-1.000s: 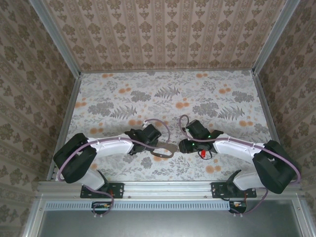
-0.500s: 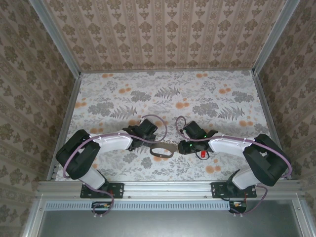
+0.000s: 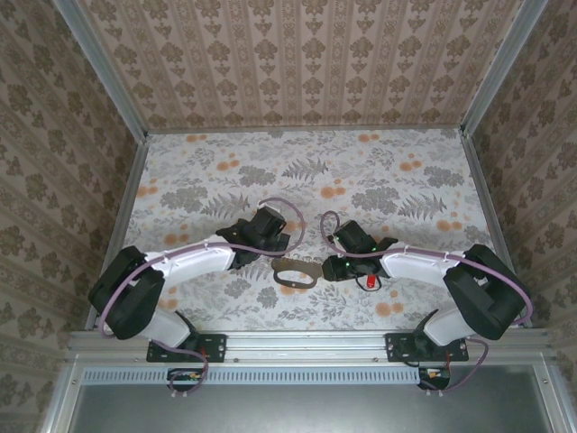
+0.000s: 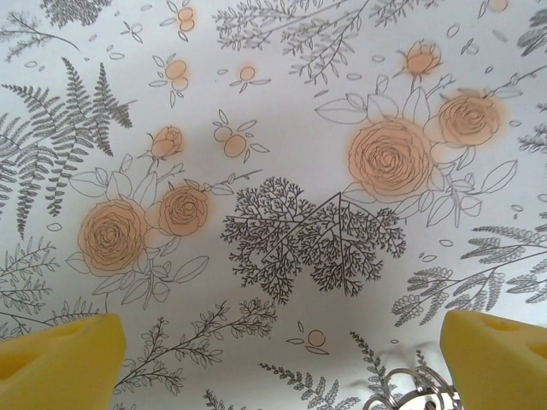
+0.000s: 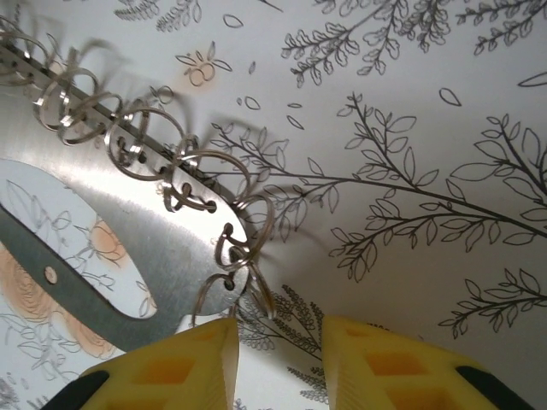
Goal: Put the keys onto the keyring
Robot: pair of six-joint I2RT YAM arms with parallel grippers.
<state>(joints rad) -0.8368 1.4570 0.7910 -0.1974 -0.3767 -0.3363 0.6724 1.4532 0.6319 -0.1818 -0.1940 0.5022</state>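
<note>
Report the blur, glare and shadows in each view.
Right wrist: the keyring shows bright glare on its metal, its wire loops blur toward the upper left and throw soft shadows on the table. Left wrist: sharp print, a faint grey shadow around the middle. Top external: even, diffuse light; the keys are a tiny red speck.

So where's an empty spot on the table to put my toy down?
The far half of the table is bare, right up to the back wall. The near middle is crowded: the left pincer, the right pincer, the keyring and the red-ended key sit close together there.
</note>
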